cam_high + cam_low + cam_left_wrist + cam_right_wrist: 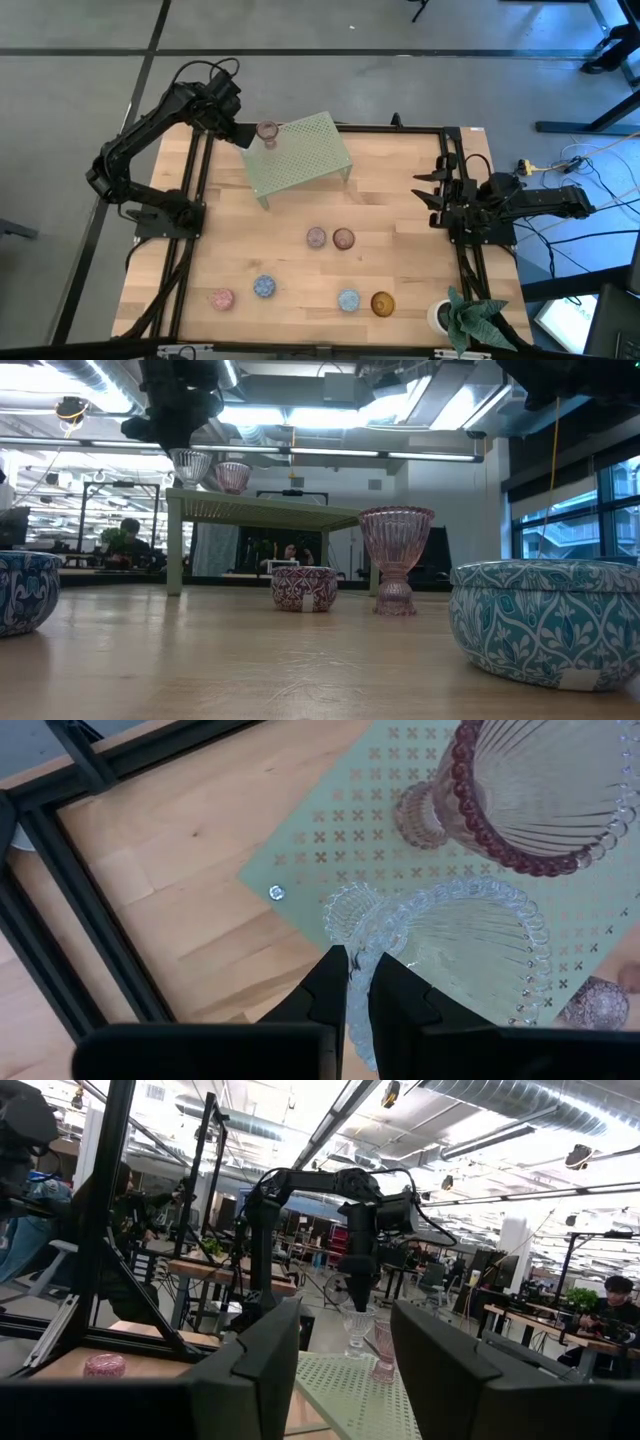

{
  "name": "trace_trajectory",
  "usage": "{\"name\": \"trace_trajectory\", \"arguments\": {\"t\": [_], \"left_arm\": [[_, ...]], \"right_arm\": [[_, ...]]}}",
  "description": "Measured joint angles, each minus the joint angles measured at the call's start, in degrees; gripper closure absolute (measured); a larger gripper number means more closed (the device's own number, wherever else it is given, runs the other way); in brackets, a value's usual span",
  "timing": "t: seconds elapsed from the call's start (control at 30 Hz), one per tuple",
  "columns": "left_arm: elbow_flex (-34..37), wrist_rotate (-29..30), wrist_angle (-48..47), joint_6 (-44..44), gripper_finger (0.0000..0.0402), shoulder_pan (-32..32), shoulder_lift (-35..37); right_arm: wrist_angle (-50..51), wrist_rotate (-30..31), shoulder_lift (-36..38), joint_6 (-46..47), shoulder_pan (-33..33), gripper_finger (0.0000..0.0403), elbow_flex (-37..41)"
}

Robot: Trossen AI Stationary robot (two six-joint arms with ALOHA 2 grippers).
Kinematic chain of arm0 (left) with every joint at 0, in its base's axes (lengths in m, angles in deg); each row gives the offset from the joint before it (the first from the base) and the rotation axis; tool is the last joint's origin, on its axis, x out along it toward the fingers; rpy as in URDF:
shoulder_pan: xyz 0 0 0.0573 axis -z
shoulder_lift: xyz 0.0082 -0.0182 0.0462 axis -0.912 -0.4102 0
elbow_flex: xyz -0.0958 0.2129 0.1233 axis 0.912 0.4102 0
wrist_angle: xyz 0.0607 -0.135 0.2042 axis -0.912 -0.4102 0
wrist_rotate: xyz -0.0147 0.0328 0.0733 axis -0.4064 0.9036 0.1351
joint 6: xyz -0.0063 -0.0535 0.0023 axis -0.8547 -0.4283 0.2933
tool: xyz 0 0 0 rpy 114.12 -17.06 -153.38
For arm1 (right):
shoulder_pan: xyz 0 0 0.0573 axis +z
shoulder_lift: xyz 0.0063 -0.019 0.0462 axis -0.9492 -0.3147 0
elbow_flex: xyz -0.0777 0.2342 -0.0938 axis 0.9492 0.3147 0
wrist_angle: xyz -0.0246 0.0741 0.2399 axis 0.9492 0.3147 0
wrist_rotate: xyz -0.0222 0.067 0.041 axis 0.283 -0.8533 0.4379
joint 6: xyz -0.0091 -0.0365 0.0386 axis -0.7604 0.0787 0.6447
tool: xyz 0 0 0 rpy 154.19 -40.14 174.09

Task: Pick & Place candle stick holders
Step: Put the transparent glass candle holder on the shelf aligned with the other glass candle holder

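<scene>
The pale green perforated rack [300, 155] stands at the table's far side. A pink-mauve stemmed cup [267, 131] stands on its far left corner and also shows in the left wrist view [530, 790]. My left gripper [247, 137] is above that corner, shut on a clear ribbed stemmed cup [450, 945], which also shows in the low view [190, 464]. Several small cups stand on the table: mauve [316, 237], brown [343, 238], pink [222, 298], blue [264, 287], blue [348, 299], amber [382, 302]. My right gripper [422, 190] waits open at the table's right edge. My left gripper pinches the clear cup's beaded rim [362, 1020] between its two fingers, one finger on each side of the bowl's wall. The fingers come from above, slanting down. The cup stands upright over the rack's corner beside the pink cup; whether its foot [352, 915] rests on the rack, I cannot tell.
A white pot with a green plant [455, 316] stands at the near right corner. Black frame rails [195, 200] run along the table's left and right sides. Bare wood [250, 230] lies between the rack and the cups near the front.
</scene>
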Motion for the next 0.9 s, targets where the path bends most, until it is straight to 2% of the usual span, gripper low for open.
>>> {"name": "trace_trajectory", "arguments": {"t": [0.9], "left_arm": [[2.6, -1.5, 2.2, -0.4, 0.0379, 0.2, 0.7]], "right_arm": [[0.0, 0.0, 0.0, 0.0, 0.0, 0.0238, 0.0]]}}
